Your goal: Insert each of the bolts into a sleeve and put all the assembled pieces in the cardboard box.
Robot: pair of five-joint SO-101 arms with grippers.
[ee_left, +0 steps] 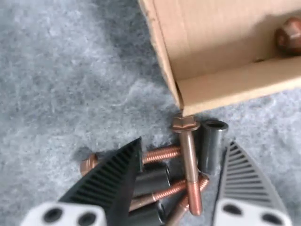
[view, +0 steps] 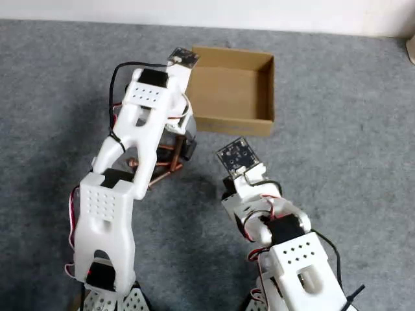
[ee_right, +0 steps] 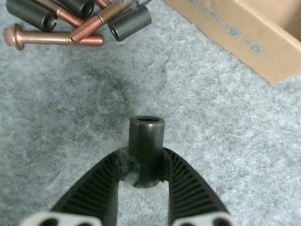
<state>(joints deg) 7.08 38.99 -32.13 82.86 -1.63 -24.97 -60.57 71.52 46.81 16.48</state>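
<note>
Light even and diffuse, moderately bright, falling from above.
High view: soft-edged shadows lie on the grey bench (view: 337,97) under both arms; cardboard box (view: 233,124) floor evenly lit. Left wrist view: bolts (ee_left: 189,160) carry a dull copper sheen; bench darkens beside the box wall. Right wrist view: faint dark patch on the bench beyond the sleeve (ee_right: 146,141), whose rim glints weakly.
</note>
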